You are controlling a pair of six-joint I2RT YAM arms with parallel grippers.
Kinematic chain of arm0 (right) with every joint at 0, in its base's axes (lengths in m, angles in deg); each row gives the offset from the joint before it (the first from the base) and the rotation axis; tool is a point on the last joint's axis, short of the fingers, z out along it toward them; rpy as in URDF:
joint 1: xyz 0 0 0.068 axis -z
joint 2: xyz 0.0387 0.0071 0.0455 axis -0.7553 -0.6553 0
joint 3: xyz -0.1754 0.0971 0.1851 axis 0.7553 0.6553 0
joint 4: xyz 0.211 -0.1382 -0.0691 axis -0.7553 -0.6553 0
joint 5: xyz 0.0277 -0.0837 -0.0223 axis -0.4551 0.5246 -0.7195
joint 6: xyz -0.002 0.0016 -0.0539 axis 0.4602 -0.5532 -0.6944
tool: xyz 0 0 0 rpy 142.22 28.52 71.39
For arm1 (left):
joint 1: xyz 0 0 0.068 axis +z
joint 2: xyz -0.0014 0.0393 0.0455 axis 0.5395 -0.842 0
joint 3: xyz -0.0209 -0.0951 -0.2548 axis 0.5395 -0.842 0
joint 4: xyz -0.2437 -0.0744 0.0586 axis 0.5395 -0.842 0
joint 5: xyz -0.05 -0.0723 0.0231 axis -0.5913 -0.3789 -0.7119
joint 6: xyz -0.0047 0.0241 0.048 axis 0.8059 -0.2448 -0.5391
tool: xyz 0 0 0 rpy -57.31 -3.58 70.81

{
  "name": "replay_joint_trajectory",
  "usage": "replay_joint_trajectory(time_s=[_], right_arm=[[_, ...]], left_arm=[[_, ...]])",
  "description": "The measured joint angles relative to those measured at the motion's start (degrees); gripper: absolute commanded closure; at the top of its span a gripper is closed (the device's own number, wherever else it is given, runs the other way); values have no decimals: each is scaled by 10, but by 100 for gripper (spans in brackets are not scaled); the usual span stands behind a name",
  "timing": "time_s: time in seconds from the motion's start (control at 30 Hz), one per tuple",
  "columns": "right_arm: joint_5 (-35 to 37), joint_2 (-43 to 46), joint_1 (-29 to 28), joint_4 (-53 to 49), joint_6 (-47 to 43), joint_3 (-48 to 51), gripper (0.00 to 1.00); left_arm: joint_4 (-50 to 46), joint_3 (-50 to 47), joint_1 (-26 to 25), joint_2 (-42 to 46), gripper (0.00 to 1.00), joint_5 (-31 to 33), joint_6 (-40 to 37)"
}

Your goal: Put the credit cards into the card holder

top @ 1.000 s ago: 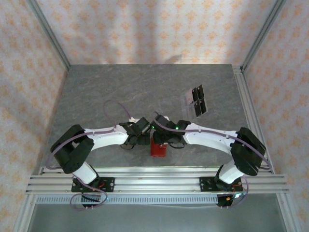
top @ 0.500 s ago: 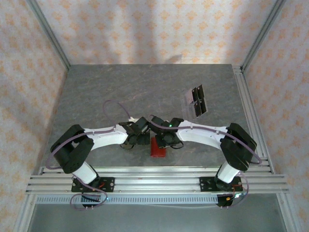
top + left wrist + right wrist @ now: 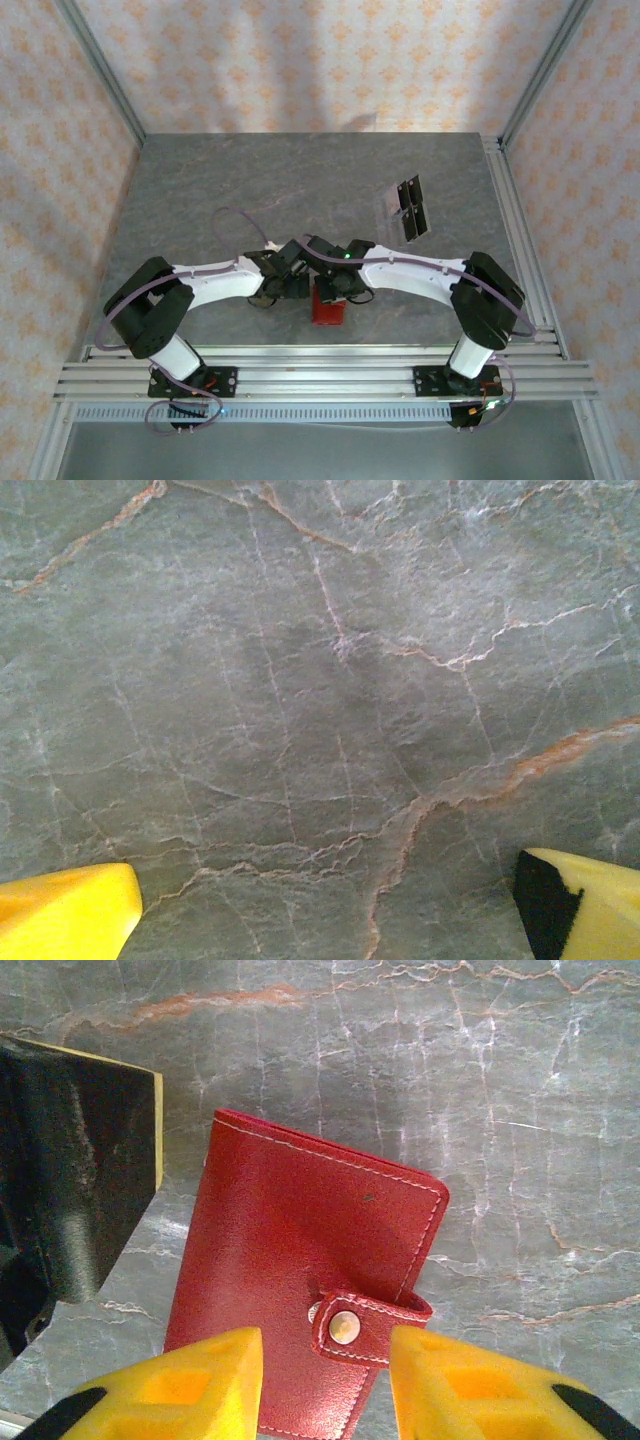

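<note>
Starting at the near edge with the card holder [image 3: 327, 308]: flat on the table [image 3: 220, 190], folded shut, snap tab [image 3: 352, 1328] unfastened, no card showing in it. Right above it, the right gripper [image 3: 322, 1350], half spread, one finger to each side of that tab, pinching nothing; touching the leather or just clear of it, impossible to tell. Just beside, on the left, the left gripper [image 3: 330, 910], spread wide over bare table, holding nothing either. Further out now, well apart toward the far right: the credit cards [image 3: 408, 210], lying in a tight cluster, neither arm anywhere near. So, by the look of it, barely off the mark: no card picked up, no card in. Probably first needs the holder opened, then each card fetched across and slid in.
</note>
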Motion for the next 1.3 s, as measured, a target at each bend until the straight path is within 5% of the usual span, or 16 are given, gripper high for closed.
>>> replay_joint_trajectory(time_s=[0.63, 1.3], right_arm=[[7, -11, -12, 32, -4, 8, 75], [35, 68, 5, 53, 24, 68, 66]], left_arm=[[-13, 8, 5, -4, 1, -5, 13], [-74, 77, -9, 0, 1, 90, 58]])
